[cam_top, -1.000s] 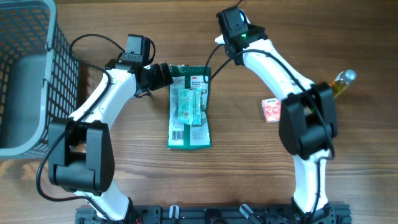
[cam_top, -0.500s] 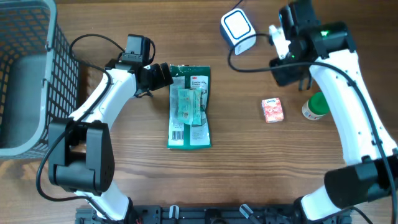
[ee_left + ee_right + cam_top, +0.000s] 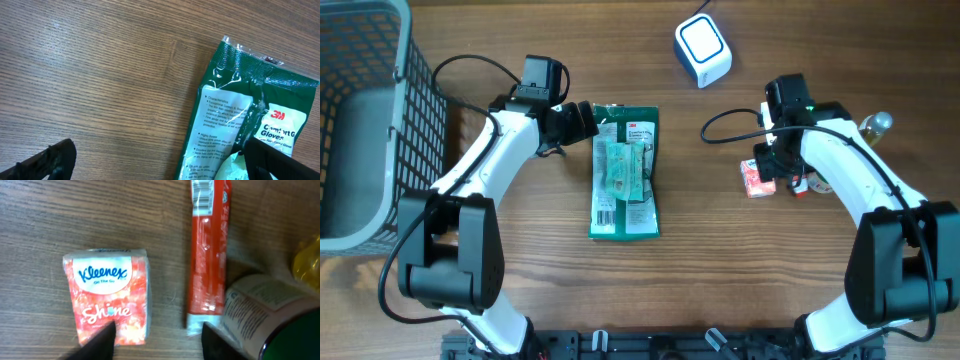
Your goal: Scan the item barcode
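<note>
Right gripper (image 3: 157, 341) now over tissues (image 3: 107, 300); glove packet (image 3: 625, 170) lengthwise near-far, header far.

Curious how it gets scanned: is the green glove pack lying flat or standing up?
Lying flat. The glove pack rests on the table, printed face up, a barcode visible near its lower left corner from overhead.
</note>
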Controlling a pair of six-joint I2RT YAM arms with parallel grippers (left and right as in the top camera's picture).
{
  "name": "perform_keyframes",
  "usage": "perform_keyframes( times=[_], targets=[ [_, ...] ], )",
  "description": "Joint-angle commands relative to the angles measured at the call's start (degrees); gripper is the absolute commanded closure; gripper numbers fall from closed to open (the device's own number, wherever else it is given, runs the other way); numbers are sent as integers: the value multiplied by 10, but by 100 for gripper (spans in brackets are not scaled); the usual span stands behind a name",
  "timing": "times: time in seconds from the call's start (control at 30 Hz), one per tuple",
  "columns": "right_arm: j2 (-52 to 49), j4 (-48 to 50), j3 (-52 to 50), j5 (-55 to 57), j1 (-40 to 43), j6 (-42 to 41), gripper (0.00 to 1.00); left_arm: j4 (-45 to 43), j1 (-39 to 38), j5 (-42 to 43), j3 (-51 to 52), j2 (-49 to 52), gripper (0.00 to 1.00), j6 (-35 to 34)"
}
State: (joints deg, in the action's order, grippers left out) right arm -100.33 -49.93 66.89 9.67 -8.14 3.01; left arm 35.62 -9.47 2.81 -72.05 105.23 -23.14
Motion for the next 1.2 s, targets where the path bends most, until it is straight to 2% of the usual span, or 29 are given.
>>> perform_keyframes(
  times=[0.0,0.1,0.23,0.4,0.43,0.47,0.5,0.6,0.7,1.0,1.1,1.17],
  targets=[
    [1,21,0,-12,0,-37,42,-2,0,-10,-2,4,0,9],
    [15,24,4,-96,-24,-82,44,-2,0,-10,-2,4,0,9],
    [35,61,4,-205,-99,-153,44,-2,0,-10,-2,4,0,9],
    [32,134,3,-216,-196,-301,44,-2,0,-10,-2,4,0,9],
    [32,151,3,-216,-213,-332,42,-2,0,-10,-2,4,0,9],
    [32,167,3,-216,-231,-362,30,-2,0,-10,-2,4,0,9],
    [31,176,3,-216,-243,-373,27,-2,0,-10,-2,4,0,9],
    [31,195,3,-203,-272,-377,21,-2,0,-10,-2,4,0,9],
    [31,195,3,-196,-275,-377,0,-2,0,-10,-2,4,0,9],
    [31,194,3,-196,-275,-375,0,-2,0,-10,-2,4,0,9],
    [31,192,2,-191,-275,-375,0,-47,0,-9,-2,4,0,8],
    [31,185,2,-180,-275,-375,0,-32,0,9,-2,4,0,9]
  ],
)
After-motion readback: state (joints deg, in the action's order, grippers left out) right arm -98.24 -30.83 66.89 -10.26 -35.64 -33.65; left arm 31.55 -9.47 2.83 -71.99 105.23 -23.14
